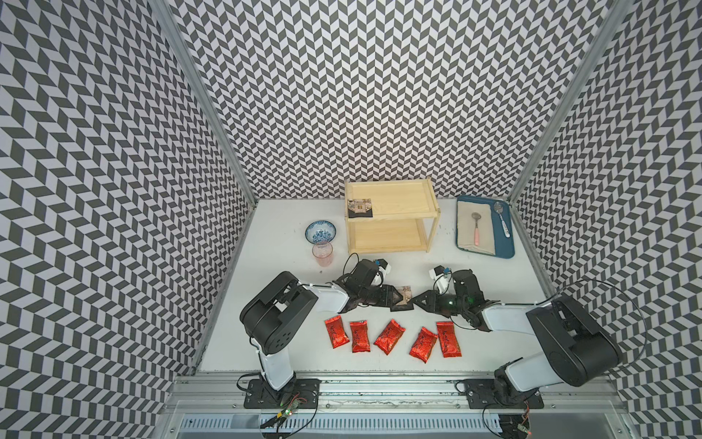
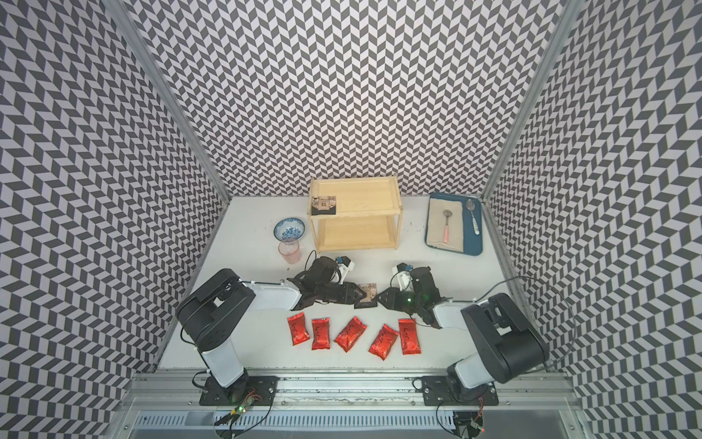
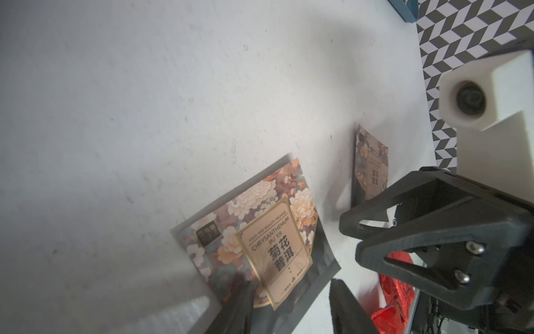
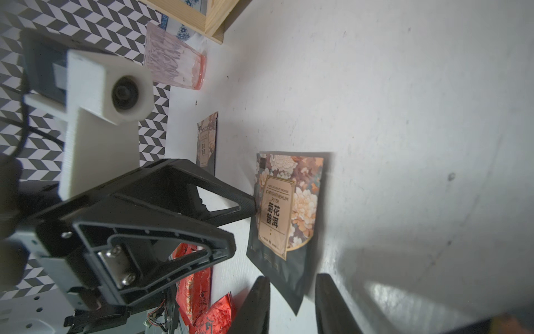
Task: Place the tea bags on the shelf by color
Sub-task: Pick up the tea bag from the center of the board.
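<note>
1. Five red packets lie in a loose row on the white table, on the robot's side of both arms and well apart from the shelf.
2. One black packet with a beige print rests on the shelf's top board, at the front corner on the robot's left. I cannot tell whether another lies under it.
3. A second black packet, the middle packet, lies on the table between the two tool tips. Its printed end points toward the shelf and its plain black end toward the red row.
4. The left tool has its jaws apart and grips nothing. In the right wrist view one fingertip touches the middle packet's edge, while the other tip stands clear of it.
5. The right tool also has its jaws apart and is clamped on nothing. Its tips sit just beside the middle packet's opposite edge.
6. The left wrist view shows a packet behind the right tool, and the right wrist view shows a packet behind the left tool. The arms hide both from above, so I cannot tell whether they are one packet or two.
7. A patterned bowl and a pink glass stand to the robot's left of the shelf. A blue tray holding a cloth and two spoons sits to its right.
</note>
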